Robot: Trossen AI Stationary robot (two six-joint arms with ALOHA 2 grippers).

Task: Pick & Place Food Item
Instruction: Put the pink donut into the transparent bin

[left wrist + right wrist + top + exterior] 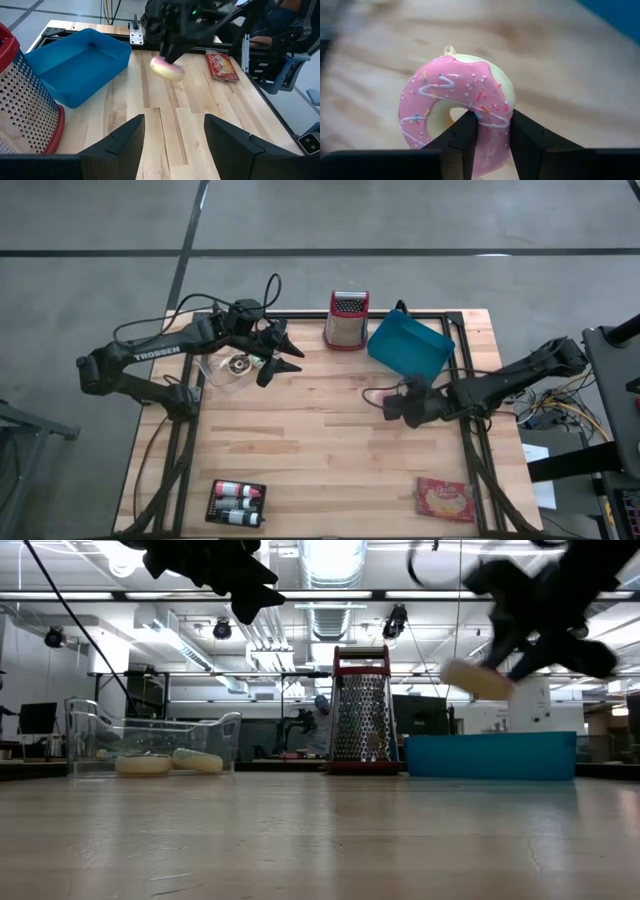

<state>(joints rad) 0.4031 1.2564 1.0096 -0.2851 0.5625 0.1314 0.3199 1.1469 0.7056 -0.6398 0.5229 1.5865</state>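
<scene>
Left arm reaching in from the left edge, elbow bent, wrist above the far left part of the table. Left gripper raised in the air, fingers spread apart, nothing between them, pointing toward the right side. Right arm stretched in from the right edge, low and nearly straight, wrist near the middle right. Right gripper lifted above the table, fingers pinched on the rim of a pink donut.

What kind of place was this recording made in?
Probably a robotics lab or workshop: a butcher-block table on a bare concrete floor, exposed ceiling lights and ducts, and equipment benches behind.
</scene>
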